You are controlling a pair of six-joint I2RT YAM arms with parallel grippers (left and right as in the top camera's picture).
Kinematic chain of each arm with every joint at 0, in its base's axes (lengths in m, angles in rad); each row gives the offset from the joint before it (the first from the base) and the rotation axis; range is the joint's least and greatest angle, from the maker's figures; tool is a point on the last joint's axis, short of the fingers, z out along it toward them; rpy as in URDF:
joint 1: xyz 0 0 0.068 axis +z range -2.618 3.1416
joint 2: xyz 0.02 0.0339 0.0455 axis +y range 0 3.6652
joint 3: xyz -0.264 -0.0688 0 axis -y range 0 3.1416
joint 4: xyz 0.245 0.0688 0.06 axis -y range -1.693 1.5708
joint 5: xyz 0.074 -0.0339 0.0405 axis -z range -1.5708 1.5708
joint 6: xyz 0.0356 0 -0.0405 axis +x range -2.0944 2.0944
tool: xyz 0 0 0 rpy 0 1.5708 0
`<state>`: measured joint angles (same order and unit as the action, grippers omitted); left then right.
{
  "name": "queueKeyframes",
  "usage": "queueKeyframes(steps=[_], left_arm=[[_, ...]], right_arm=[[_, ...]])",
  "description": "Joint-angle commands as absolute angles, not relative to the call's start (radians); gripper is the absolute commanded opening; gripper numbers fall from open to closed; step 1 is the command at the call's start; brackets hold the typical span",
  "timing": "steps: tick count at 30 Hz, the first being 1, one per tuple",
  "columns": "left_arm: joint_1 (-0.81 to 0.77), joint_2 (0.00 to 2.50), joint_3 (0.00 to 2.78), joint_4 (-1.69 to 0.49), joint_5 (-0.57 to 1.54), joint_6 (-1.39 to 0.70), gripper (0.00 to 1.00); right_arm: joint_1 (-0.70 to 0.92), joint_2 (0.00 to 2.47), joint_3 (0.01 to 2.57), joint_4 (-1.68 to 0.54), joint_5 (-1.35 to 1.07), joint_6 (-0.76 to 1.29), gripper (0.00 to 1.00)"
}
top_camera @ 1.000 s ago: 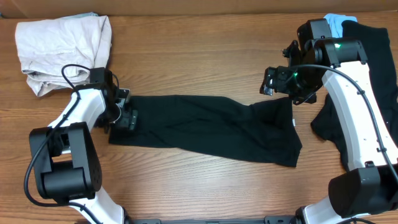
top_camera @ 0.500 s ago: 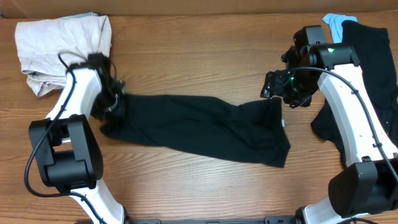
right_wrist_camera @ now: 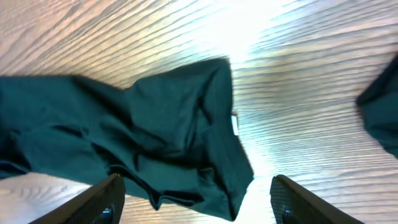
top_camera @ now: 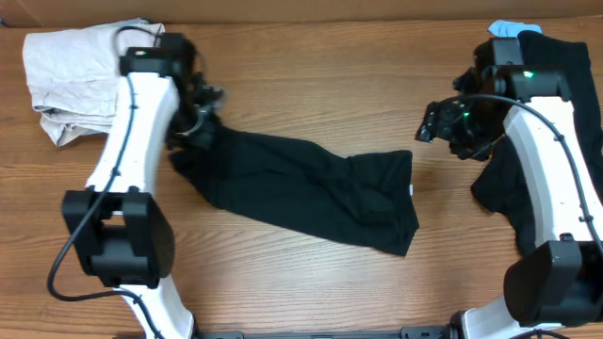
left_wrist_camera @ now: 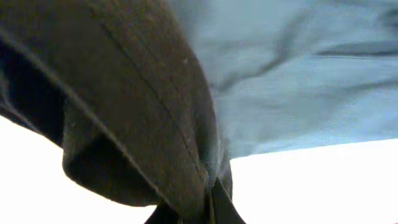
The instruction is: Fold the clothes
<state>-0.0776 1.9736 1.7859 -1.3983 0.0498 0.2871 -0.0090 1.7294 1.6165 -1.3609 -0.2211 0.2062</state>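
Even, sharp overhead light; left wrist view blurred, perhaps overexposed; glare whitens the table (right_wrist_camera: 249, 25).

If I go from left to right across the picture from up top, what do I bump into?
pale beige garment → left gripper → black T-shirt → right gripper → black clothes pile

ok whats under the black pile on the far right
A light-blue piece pokes out at the far edge of the black pile, seemingly beneath it. How far it runs under, and anything else below, is hidden by black fabric and the right arm.
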Motion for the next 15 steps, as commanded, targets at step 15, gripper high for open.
queueKeyframes(steps=[15], left_arm=[[-0.491,1.969,1.807,-1.295,0.147,0.194,0.38]], right_arm=[[-0.071,1.728,1.566,-1.336,-0.220,0.210,0.79]])
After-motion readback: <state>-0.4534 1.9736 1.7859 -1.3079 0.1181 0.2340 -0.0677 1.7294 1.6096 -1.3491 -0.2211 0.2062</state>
